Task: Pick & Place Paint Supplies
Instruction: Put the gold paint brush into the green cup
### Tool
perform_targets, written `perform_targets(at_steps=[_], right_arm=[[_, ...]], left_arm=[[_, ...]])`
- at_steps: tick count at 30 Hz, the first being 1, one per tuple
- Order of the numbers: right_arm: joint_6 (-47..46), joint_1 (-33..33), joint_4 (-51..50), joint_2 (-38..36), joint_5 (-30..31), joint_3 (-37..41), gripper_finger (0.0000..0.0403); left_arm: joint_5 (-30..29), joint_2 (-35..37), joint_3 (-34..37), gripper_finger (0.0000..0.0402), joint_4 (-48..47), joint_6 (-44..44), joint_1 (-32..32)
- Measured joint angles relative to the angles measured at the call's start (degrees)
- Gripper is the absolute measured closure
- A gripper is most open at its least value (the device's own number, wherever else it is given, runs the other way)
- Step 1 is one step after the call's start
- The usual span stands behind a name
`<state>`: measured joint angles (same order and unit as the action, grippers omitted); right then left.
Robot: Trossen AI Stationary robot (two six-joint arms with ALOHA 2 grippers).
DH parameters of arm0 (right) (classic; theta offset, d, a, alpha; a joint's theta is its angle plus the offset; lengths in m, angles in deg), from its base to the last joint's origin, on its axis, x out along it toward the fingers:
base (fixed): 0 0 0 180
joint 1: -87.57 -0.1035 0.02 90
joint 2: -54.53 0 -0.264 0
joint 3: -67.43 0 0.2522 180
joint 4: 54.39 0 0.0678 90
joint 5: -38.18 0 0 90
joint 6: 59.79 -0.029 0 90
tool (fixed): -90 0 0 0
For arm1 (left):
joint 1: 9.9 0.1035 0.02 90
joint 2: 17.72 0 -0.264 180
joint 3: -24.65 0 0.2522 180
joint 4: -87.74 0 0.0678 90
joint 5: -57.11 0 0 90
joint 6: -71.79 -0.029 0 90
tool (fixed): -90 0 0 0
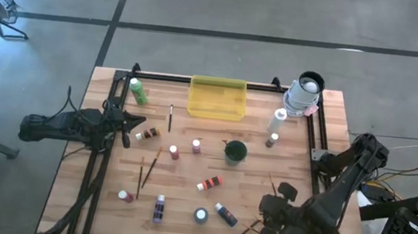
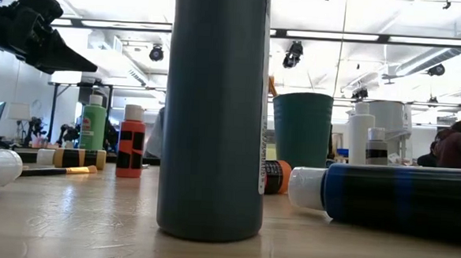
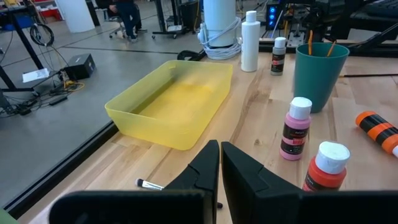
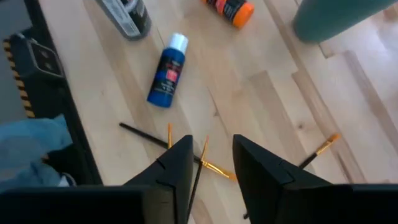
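- My right pincer hangs low over the near right corner of the pale wooden table, its two dark fingers parted with a clear gap between them and nothing held.
- Just under that gap, in my right wrist view, lie thin black-handled paintbrushes with orange tips crossed loosely on the boards, with a further brush lying apart to one side.
- A small blue paint bottle with a white cap lies on its side just beyond those brushes; an orange-and-black paint bottle lies flat farther on.
- My left pincer waits at the table's left edge, fingers pressed together and empty, pointing across toward the translucent yellow rectangular tray at the far edge.
- Near it stand a pink white-capped bottle and a red white-capped bottle, both upright, beside the dark green round cup, which holds brush handles.
- From above, I see the remaining supplies scattered over the table: a green bottle at the far left, a purple bottle lying near the front edge, and more brushes left of centre.
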<state>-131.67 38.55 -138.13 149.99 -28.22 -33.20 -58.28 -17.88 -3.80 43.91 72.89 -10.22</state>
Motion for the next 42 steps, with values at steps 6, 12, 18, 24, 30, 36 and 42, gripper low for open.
perform_targets(at_steps=[6, 12, 18, 24, 30, 36, 42], right_arm=[[-1.64, 0.03, 1.60, 2.79, -2.49, 1.98, 0.0244], [-1.66, 0.47, 11.04, 2.54, -4.07, 8.55, 0.0215], [-0.74, 1.84, 17.81, 2.01, -6.49, 14.17, 0.0204], [-0.94, 2.40, 25.43, 2.01, -7.59, 19.26, 0.0220], [-1.95, 2.61, 31.64, 2.01, -7.81, 24.04, 0.0238], [-2.30, 3.79, 36.74, 2.03, -8.00, 28.03, 0.0252], [-1.69, 5.20, 39.68, 2.05, -8.73, 31.19, 0.0263]], left_arm=[[-0.02, 0.02, 0.00, 0.0378, 0.00, 0.01, 0.01], [0.00, 0.00, 0.00, 0.0378, 0.00, 0.01, 0.00], [0.00, 0.02, 0.00, 0.0378, -0.02, 0.00, 0.00], [0.00, 0.02, 0.00, 0.0378, 0.00, 0.00, 0.00], [0.00, 0.02, -0.02, 0.0378, 0.00, 0.00, 0.02], [0.00, 0.00, 0.00, 0.0378, 0.00, 0.00, 0.01], [0.00, 0.02, 0.00, 0.0378, 0.00, 0.00, 0.00]])
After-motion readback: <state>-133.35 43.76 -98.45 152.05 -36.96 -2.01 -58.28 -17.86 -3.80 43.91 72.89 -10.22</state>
